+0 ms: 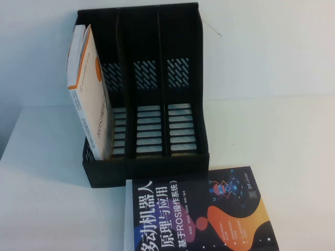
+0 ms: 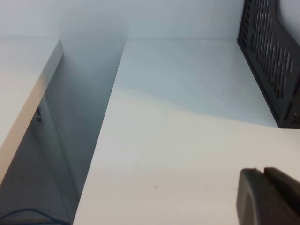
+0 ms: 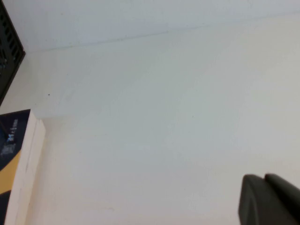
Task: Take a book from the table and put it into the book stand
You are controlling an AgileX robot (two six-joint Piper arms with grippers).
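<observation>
The dark navy book [image 1: 204, 214] with white Chinese title and orange and purple blobs lies flat on the white table [image 1: 47, 198], just in front of the black book stand [image 1: 146, 94]. Its page edge and cover corner show in the right wrist view [image 3: 18, 164]. The stand has three slots; the middle and right ones are empty. Neither arm shows in the high view. My left gripper [image 2: 263, 172] is shut and empty, above bare table beside the stand's vented wall [image 2: 272, 61]. My right gripper [image 3: 263, 178] is shut and empty, above bare table off the book's side.
A white-and-orange book [image 1: 90, 89] leans upright in the stand's left slot. The table's edge and a gap [image 2: 70, 140] show in the left wrist view. A white wall rises behind the stand. A corner of the stand [image 3: 8, 51] shows in the right wrist view.
</observation>
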